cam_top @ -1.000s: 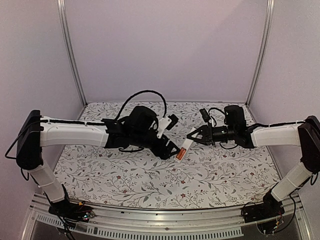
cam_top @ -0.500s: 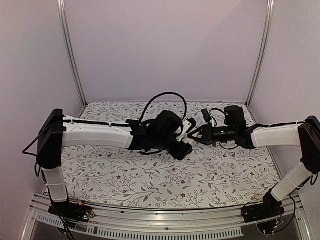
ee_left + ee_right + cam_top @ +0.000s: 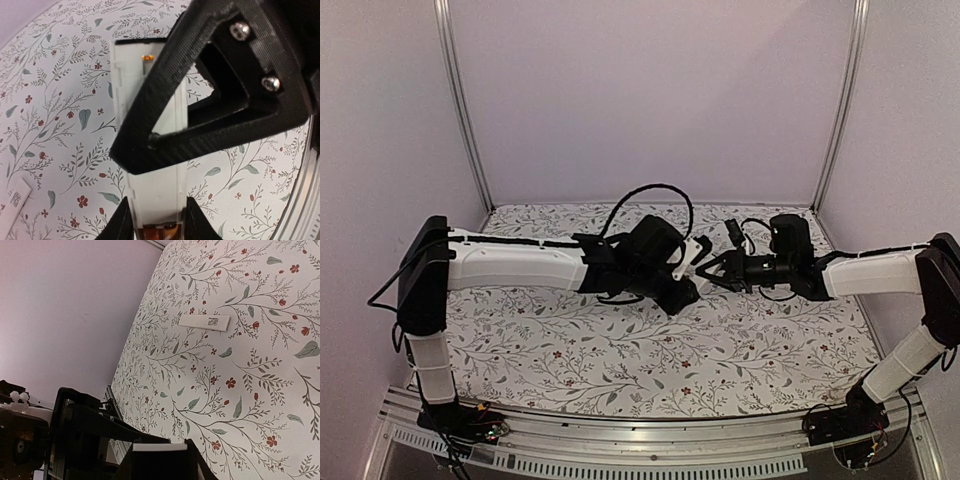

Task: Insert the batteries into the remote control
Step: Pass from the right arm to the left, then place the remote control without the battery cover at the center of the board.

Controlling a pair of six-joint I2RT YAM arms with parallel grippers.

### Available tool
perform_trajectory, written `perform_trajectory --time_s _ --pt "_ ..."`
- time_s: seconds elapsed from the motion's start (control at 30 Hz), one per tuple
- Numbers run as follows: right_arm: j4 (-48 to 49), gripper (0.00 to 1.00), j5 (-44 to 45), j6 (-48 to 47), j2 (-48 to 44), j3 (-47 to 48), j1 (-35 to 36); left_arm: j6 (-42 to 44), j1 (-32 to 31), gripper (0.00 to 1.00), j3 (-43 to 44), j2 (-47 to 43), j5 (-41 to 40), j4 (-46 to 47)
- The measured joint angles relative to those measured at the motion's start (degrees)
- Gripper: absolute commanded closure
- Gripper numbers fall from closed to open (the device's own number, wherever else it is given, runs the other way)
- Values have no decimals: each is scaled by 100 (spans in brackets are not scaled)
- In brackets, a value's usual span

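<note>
Pale lilac walls [image 3: 650,100] and metal corner posts [image 3: 460,110] rise behind the remote control [image 3: 160,185], which is held above the middle of the floral-patterned table [image 3: 520,340]. On the remote's left, the left gripper [image 3: 157,220] pinches its sides at the end where an orange battery [image 3: 160,233] shows, and a flat white labelled piece [image 3: 205,321] lies on the table well apart from it. On the remote's right, the right gripper [image 3: 705,268] is clamped on it, one black finger crossing its face.
</note>
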Motion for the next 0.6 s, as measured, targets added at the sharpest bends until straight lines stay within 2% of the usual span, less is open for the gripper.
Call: perform_trajectory --time_s 0.1,0.27,0.43,0.6 --pt "2 48 -61 0 -2 -4 0 127 37 84 0 0 142 -81" --pt "37 28 -170 57 -39 -59 -72 590 68 84 0 0 343 -557" --pt "46 17 -221 96 -260 -343 -511 1268 96 84 13 20 619 -1145" --pt "-205 15 -192 17 -549 -592 -1049 2020 129 84 358 479 870 -1950"
